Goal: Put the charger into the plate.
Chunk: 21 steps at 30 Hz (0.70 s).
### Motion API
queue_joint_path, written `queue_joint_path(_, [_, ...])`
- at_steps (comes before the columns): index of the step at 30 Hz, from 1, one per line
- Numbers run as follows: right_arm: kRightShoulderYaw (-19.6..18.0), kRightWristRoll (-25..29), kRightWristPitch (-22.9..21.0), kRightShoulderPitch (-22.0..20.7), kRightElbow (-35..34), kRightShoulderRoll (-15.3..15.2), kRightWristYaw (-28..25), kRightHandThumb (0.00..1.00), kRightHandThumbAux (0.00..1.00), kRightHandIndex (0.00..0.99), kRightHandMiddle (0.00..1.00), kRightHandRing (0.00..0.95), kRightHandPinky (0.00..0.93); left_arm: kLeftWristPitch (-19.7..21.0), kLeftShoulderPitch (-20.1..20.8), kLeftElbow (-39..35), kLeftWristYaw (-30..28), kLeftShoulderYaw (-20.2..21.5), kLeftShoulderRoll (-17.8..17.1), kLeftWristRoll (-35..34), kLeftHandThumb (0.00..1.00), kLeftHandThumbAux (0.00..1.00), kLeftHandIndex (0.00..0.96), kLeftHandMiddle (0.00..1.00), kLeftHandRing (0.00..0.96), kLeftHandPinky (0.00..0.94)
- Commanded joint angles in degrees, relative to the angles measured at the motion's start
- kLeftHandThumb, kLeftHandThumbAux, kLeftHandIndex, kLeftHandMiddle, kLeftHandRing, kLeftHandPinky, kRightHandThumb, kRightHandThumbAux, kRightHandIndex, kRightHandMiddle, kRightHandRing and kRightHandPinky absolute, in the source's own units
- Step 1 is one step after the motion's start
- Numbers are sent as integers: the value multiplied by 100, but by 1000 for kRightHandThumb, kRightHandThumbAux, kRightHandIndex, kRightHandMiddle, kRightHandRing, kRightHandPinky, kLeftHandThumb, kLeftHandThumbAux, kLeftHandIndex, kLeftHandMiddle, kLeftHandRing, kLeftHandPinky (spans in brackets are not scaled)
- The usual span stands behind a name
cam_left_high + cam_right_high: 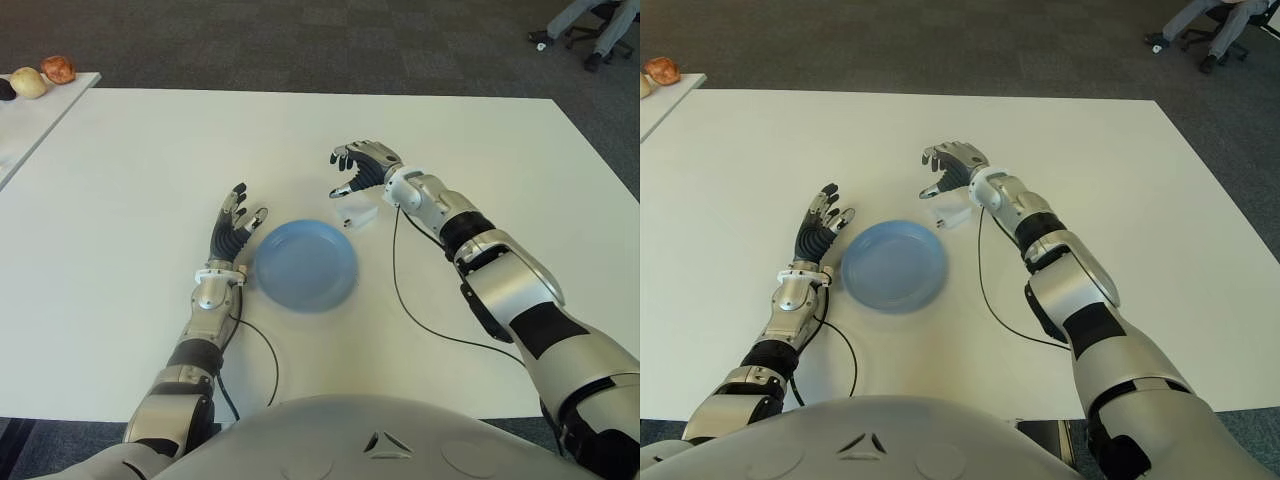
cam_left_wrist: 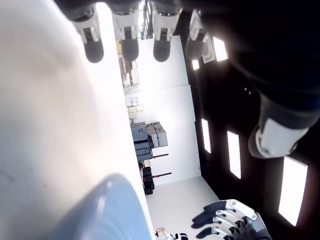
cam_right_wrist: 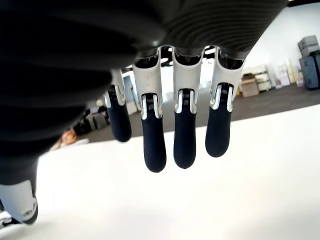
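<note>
The right hand [image 1: 362, 166] was held just beyond the charger [image 1: 357, 215], fingers half curled and empty. The left hand [image 1: 236, 225] was raised left of the plate [image 1: 305, 265], fingers spread.

My right hand [image 1: 360, 166] hung forward at the end of a long, extended arm, palm down, its four dark-tipped fingers [image 3: 154, 145] half curled and parted, the thumb set apart, grasping nothing. My left hand [image 1: 236, 224] sat nearer my body, forearm angled forward, fingers [image 2: 124, 47] spread open and pointing away from me, likewise holding nothing.
</note>
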<state>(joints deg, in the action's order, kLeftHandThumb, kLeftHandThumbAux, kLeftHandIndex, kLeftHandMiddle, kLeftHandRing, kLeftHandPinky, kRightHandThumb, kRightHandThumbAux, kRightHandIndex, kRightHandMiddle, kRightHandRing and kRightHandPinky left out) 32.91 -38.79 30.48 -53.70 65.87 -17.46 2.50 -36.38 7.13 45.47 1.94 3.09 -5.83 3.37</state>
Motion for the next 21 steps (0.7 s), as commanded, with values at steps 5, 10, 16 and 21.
queue_joint_path(5, [244,-326,864,-9,44,-484,-61,473,313,7,52,34,23,272,-435,532,-14,-131,162,96,0,541,0,26,24,22])
queue_joint_path(10, [464,-652,1130,88,20,-666,259,410,205,0,6,4,2,242,-423,574,12,-139,169,112,0,536,0,25,24,21])
queue_joint_path(16, [853,-1169,1332,-18,135,-849,652,376,147,0,0,0,0,228,-396,627,33,-146,165,132,0,519,0,22,22,23])
queue_joint_path(21, [1155,-1549,1215,-104,380,-864,917,358,132,0,0,0,0,183,-365,699,40,-145,156,135,0,508,0,26,25,29])
